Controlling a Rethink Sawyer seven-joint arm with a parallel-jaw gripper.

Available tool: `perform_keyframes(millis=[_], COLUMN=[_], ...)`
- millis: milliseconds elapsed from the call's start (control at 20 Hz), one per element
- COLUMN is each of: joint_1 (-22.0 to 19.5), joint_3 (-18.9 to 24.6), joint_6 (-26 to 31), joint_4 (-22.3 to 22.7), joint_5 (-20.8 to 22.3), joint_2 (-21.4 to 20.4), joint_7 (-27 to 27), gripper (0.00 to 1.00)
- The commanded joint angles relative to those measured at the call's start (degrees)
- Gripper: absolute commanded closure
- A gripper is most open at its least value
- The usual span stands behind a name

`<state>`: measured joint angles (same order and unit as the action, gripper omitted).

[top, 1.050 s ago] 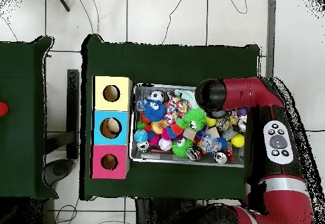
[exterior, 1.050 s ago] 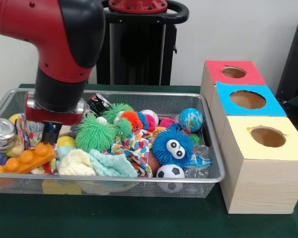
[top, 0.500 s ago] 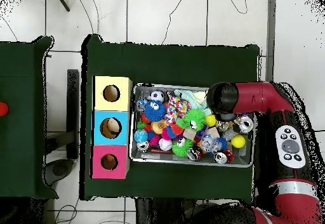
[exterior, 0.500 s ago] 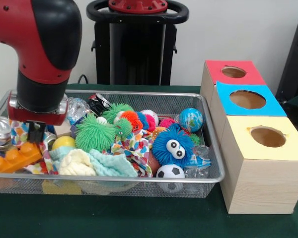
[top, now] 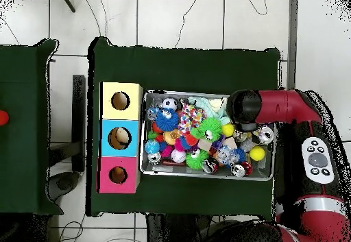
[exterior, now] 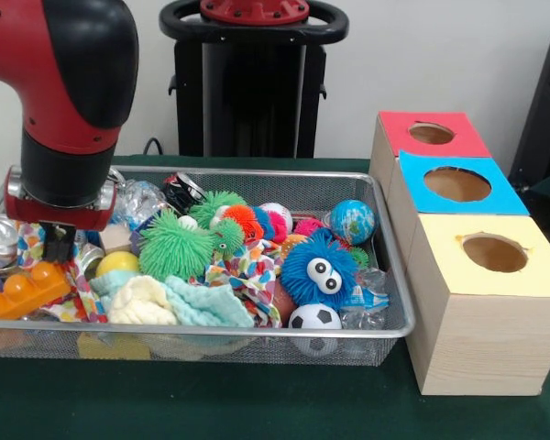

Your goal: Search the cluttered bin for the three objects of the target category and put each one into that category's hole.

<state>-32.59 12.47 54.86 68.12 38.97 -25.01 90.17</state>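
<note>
The gripper [exterior: 59,246] hangs low over the bin's [exterior: 257,176] nine o'clock end in the front view, its dark tip just above the orange toy brick [exterior: 23,290] — it is closed. At two o'clock from it sits a yellow ball [exterior: 117,263], then the green spiky ball [exterior: 173,246]; the blue googly-eyed puff [exterior: 319,268] lies toward three o'clock. Off the bin's three o'clock side stand the red box [exterior: 433,135], blue box [exterior: 457,184] and yellow box [exterior: 495,254] on the bench [exterior: 257,403]. This looks like the searching step — the target category isn't evident. Next calls for a clean descent onto one item, then a long carry across.
</note>
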Motion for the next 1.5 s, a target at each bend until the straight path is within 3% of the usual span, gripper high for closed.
perform_keyframes(millis=[50, 350, 750, 1100, 1300, 1500], joint_1=[-0.36, -4.21, -0.49, -0.22, -1.28, -1.07], joint_3=[2.46, 7.33, 3.20, 2.35, 3.39, 3.59], joint_6=[0.69, 1.97, 12.07, 12.21, 8.06, 8.51], joint_4=[1.28, 6.77, 2.12, 2.20, 2.91, 2.51], joint_5=[1.22, -5.56, -1.73, -0.40, -0.98, -0.89], joint_2=[1.50, 0.91, 1.79, 4.12, 6.28, 7.10], joint_7=[-9.72, -12.03, -14.86, -12.60, -10.45, -11.17], gripper=[1.00, 1.00, 1.00, 1.00, 1.00, 1.00])
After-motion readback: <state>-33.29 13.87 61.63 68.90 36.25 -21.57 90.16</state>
